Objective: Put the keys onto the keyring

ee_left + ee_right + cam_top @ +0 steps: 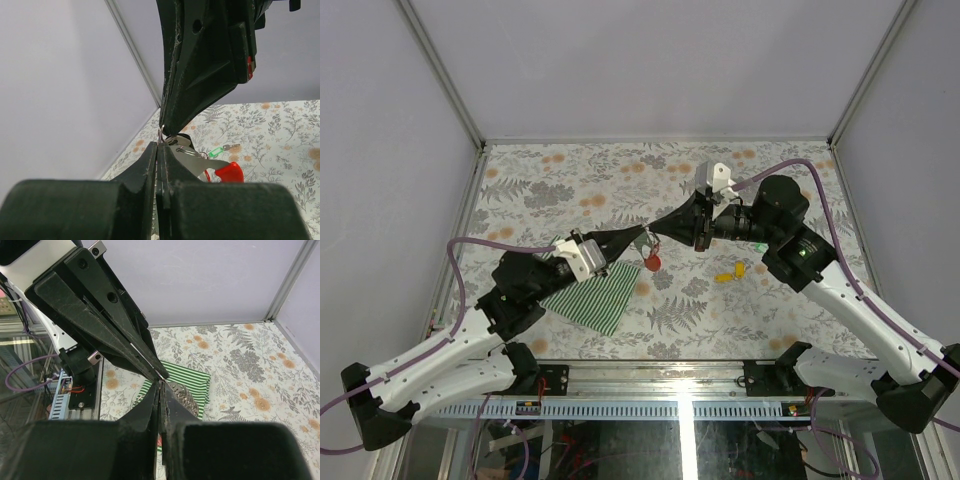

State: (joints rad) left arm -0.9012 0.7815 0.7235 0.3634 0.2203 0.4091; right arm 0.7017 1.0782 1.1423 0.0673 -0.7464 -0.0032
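Both grippers meet tip to tip above the middle of the table. My left gripper point(642, 238) point(159, 145) is shut on the thin grey loop of the keyring point(160, 134). Its silver plate and red tag point(230, 171) point(651, 262) hang below. My right gripper point(658, 230) point(161, 387) is shut on the same loop from the other side, beside a perforated metal piece point(183, 393). A yellow key point(727, 272) lies on the table to the right. A green-tagged key point(216, 151) lies on the table beyond the red tag.
A green-and-white striped cloth point(596, 296) point(195, 374) lies under the left arm's wrist. The floral table cover point(620, 180) is bounded by metal frame rails and grey walls.
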